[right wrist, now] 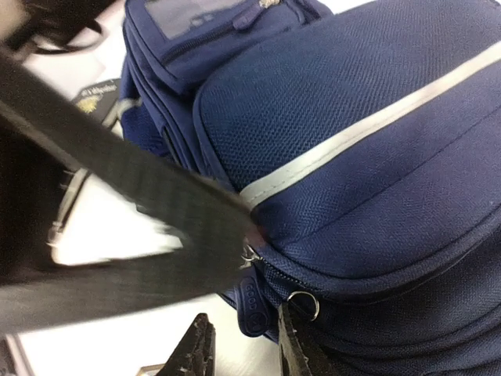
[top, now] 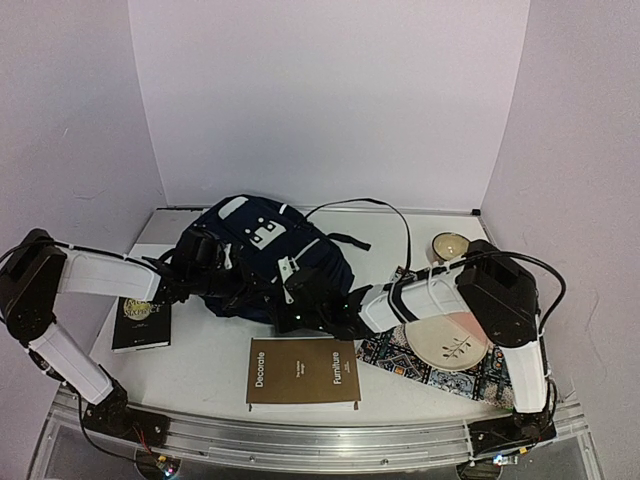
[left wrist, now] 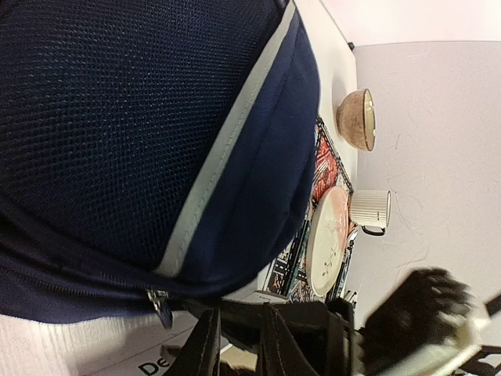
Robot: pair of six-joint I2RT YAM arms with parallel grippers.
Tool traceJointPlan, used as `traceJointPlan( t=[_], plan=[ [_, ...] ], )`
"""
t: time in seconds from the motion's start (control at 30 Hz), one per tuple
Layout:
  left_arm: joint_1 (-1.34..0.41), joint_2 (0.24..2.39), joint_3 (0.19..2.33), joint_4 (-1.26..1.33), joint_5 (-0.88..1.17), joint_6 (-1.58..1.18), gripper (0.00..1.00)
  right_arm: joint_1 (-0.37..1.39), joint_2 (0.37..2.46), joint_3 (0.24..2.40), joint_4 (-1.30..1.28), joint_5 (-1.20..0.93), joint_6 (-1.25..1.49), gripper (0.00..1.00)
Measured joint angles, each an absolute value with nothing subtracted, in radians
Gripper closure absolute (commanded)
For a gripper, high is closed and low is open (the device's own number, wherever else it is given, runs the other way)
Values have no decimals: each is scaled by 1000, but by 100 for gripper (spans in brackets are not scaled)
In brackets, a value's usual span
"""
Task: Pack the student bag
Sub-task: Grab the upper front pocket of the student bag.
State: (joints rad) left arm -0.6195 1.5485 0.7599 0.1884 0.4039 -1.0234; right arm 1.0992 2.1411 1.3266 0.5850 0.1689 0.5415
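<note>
Ideally, the student bag's [right wrist: 376,157] zip pull [right wrist: 252,309] is centred between the right gripper's [right wrist: 244,323] slightly parted jaws before closing; the left gripper's [left wrist: 240,317] state cannot be told.

Backpack [top: 262,250] blocks ahead of left pincer [left wrist: 241,329] and right pincer [right wrist: 243,341]; bare table [top: 205,365] opens nearward of them (between black book [top: 140,322] and brown book [top: 302,372]).
</note>
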Motion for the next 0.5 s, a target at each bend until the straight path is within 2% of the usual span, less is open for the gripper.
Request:
traceJointPlan(
  t=[0.3, 0.5],
  plan=[
    [-557, 1493, 697, 192, 382, -1023, 69, 1104, 2177, 1361, 561, 188, 483, 68],
    [-556, 1500, 694, 193, 381, -1023, 69, 1120, 2205, 1414, 527, 263, 435, 76]
  ],
)
